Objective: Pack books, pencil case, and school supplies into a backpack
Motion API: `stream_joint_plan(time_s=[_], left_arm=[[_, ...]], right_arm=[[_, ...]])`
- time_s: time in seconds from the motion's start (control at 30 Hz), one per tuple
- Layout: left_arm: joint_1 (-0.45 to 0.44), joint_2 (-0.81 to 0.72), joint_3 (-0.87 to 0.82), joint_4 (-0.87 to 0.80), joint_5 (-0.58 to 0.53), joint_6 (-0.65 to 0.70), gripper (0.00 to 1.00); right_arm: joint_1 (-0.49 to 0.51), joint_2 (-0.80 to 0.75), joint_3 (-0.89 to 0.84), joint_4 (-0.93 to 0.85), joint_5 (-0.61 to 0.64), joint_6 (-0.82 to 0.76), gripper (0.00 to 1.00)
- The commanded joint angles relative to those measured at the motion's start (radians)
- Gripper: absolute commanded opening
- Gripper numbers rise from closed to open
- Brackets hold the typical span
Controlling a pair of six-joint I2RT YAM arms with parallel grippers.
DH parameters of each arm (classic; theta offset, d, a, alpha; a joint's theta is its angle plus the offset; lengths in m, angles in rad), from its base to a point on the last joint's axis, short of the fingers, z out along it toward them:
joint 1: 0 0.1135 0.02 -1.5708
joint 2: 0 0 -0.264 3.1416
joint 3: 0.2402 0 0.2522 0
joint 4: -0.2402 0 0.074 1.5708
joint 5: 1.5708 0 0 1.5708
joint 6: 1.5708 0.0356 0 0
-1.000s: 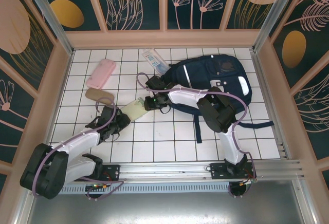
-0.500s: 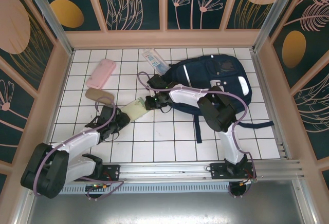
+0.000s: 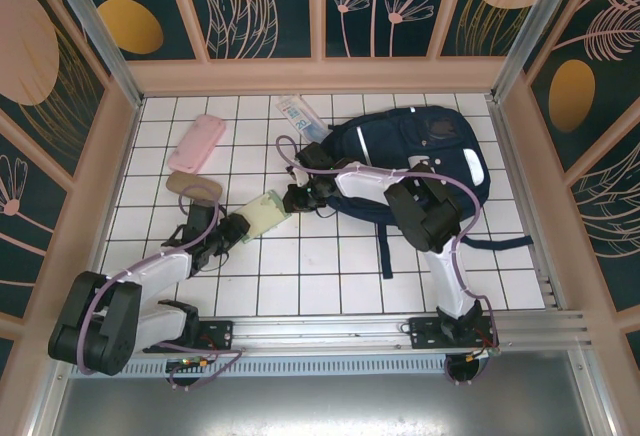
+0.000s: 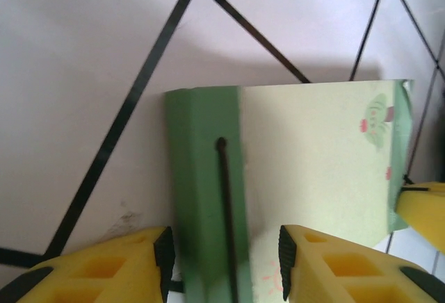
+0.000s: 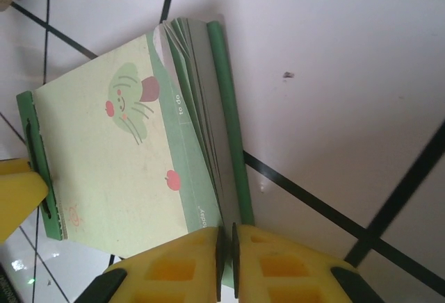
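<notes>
On my feed the pale green paper notepad (image 5: 111,143) has a darker green spine, a cartoon face with red cheeks and small red spots. The left gripper (image 4: 222,265) and right gripper (image 5: 224,251) have yellow fingers. I see a white tiled table (image 3: 330,266) with black lines, and a large navy-blue fabric backpack (image 3: 420,146) with white stripes.

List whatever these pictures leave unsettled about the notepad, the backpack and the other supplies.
- Top view: the mouth and contents of the backpack, since the right arm lies across it.
- Top view: the print on the clear packet, too small.
- Top view: what the tan object is, too small.
- Left wrist view: whether the left claw grips the notepad, whose near end runs off the bottom edge between the fingers.
</notes>
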State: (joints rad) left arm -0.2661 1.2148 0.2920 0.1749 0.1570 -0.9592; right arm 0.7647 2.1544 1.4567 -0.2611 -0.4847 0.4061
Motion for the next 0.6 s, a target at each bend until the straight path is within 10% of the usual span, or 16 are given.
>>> stream_joint_plan(time_s=[0.0,0.4,0.57], left_arm=[[-0.011,0.053,-0.054,0.235,0.173,-0.047,0.47],[-0.011,-0.034,-0.124,0.563,0.330,-0.136,0.43],[-0.012,-0.049,-0.095,0.457,0.294,-0.091,0.41]], right_arm=[[0.012,0.082,-0.053,-0.066,-0.012,0.010,0.14],[0.009,0.089,-0.051,-0.067,-0.014,0.011,0.14],[0.006,0.088,-0.050,-0.072,-0.007,0.009,0.14]])
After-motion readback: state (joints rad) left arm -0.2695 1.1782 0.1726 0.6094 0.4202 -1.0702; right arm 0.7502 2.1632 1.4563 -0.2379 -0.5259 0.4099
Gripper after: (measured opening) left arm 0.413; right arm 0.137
